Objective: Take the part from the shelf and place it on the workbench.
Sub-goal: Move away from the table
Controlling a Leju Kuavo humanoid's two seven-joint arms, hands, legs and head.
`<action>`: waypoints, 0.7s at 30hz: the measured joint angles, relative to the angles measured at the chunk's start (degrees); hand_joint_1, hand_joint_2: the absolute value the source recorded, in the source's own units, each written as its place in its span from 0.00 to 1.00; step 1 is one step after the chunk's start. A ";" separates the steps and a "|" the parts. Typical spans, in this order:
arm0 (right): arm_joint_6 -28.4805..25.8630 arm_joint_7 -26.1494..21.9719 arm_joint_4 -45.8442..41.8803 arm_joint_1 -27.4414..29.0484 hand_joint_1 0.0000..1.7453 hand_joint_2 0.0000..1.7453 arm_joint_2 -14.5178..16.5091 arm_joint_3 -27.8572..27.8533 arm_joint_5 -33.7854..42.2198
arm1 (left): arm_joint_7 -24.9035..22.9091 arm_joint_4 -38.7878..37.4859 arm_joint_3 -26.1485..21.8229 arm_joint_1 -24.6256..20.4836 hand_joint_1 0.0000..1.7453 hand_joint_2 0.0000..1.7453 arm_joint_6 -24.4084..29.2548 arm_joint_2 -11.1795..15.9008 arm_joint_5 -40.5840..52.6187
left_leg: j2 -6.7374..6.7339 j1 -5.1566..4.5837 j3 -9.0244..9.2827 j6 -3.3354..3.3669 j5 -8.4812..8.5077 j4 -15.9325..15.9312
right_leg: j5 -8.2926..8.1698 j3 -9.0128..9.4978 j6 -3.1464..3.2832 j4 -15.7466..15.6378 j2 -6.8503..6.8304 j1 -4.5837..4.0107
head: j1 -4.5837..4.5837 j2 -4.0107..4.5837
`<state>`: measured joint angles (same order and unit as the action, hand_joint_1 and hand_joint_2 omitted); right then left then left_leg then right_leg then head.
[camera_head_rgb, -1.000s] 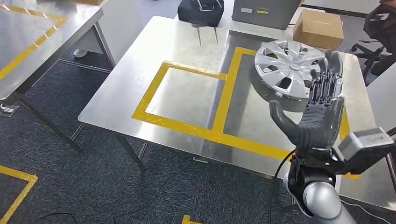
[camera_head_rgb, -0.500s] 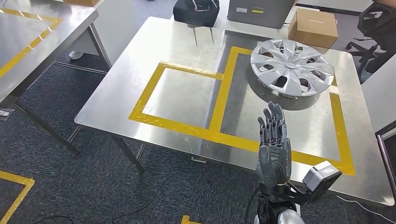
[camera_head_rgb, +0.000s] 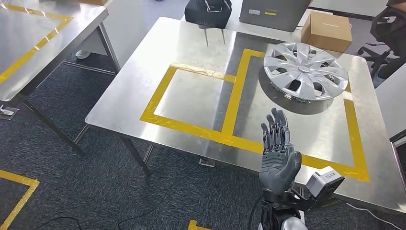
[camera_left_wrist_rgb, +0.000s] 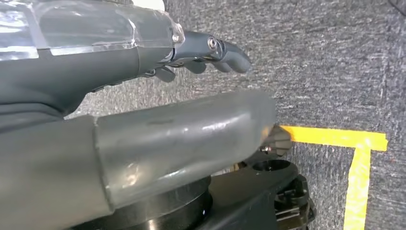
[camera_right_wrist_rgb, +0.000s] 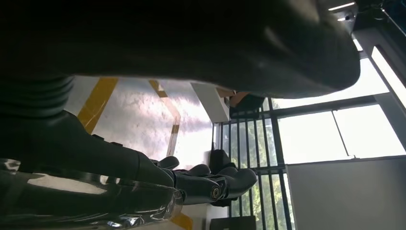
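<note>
Silver wheel cover (camera_head_rgb: 305, 71), the part, lying face up on the steel workbench (camera_head_rgb: 191, 98) inside the right-hand bay of the yellow tape outline (camera_head_rgb: 230, 108), toward the bench's far right corner. Its underside and the near edge of its rim are lost in its own shadow.

Right hand (camera_head_rgb: 278, 153) raised upright over the near edge of the workbench, well short of the wheel cover, fingers straight and a little apart, thumb out to the side, nothing in its grasp. In the right wrist view the same hand (camera_right_wrist_rgb: 206, 184) appears dark against bright windows, with its fingertips (camera_right_wrist_rgb: 239, 178) extended and empty; much of that view is blocked by a black, unlit mass close to the lens.

Left hand (camera_left_wrist_rgb: 201, 52), seen in the left wrist view above dark carpet and a yellow floor line (camera_left_wrist_rgb: 356, 158). Its fingertips (camera_left_wrist_rgb: 230, 50) are loosely curled and hold nothing; how far the hand is opened cannot be told, as the hand's cover hides the palm.

Beyond the wheel cover: a cardboard box (camera_head_rgb: 326, 31), a grey case (camera_head_rgb: 273, 12) and a black device (camera_head_rgb: 208, 12), the last two cut off at the upper edge. A second steel table (camera_head_rgb: 38, 43) stands to the left.
</note>
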<state>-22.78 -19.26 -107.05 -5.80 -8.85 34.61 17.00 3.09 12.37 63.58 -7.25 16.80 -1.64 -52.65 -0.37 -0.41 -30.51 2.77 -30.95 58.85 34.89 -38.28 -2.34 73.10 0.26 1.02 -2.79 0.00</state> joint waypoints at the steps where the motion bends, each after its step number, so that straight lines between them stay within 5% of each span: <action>1: 0.02 0.00 0.09 0.00 0.00 0.00 0.00 0.07 0.00 | 0.10 0.00 0.00 -0.01 0.00 0.00 0.01 -0.03 0.00 | 0.04 -0.16 0.05 -0.02 0.02 0.00 | -1.87 1.25 0.42 -2.42 0.01 -0.10 | -0.15 0.00; 4: 0.07 0.00 0.18 -0.07 0.00 0.00 0.00 0.26 0.01 | 0.25 0.00 -0.01 -0.09 0.00 0.00 0.02 -0.28 0.00 | 0.20 -0.41 -0.12 -0.42 0.20 0.03 | -6.00 5.89 2.16 -12.02 -0.03 -0.78 | -0.23 0.00; 8: 0.20 0.00 0.18 -0.19 0.00 0.00 0.01 0.42 0.17 | 0.37 0.00 -0.02 -0.11 0.00 0.00 0.02 -0.47 0.02 | 0.23 0.03 -0.63 -1.94 0.61 -0.15 | -6.86 6.96 3.26 -15.32 -0.20 -1.22 | -0.25 0.00; 10: 0.22 0.01 0.19 -0.22 0.00 0.00 0.14 0.44 0.29 | 0.34 0.00 -0.02 -0.13 0.00 0.00 0.02 -0.46 0.02 | 0.32 0.13 -1.55 -2.70 -1.77 2.07 | -7.49 7.19 3.71 -16.95 -0.40 -0.83 | 0.08 0.00; 13: 0.22 0.02 0.29 -0.15 0.00 0.00 0.28 0.46 0.37 | 0.28 0.00 -0.02 -0.10 0.00 0.00 0.03 -0.34 0.01 | 0.49 0.90 -4.90 -3.94 -7.58 11.55 | -8.18 6.28 3.62 -17.18 -0.73 -0.59 | 1.54 0.00; 15: 0.22 0.02 0.45 -0.12 0.00 0.00 0.29 0.51 0.40 | 0.24 -0.01 -0.02 -0.07 0.00 0.00 0.03 -0.25 0.00 | 0.43 1.50 -4.94 -4.73 -7.57 13.42 | -8.55 5.29 3.21 -16.62 -0.92 -0.37 | 2.17 0.00; 18: 0.23 0.02 0.57 -0.14 0.00 0.00 0.31 0.55 0.42 | 0.18 -0.01 -0.02 -0.13 0.00 0.00 0.03 -0.16 0.00 | 0.33 2.22 0.85 -5.91 -3.31 4.01 | -9.02 3.63 2.26 -15.24 -0.94 0.25 | 2.98 0.00; 21: 0.29 0.02 0.59 -0.18 0.00 0.00 0.31 0.60 0.44 | 0.14 0.00 -0.02 -0.14 0.00 0.00 0.02 -0.15 0.01 | 0.85 2.00 2.30 -4.83 -2.16 0.42 | -9.87 2.75 1.03 -14.58 -0.62 0.24 | 3.67 0.00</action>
<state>-22.49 -19.23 -106.45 -5.98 -8.54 35.21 17.44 3.23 12.37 63.56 -7.39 16.81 -1.80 -52.65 0.48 1.59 -28.21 -2.06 -33.11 59.27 25.02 -35.53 -1.30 58.53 -0.36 1.26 0.88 0.00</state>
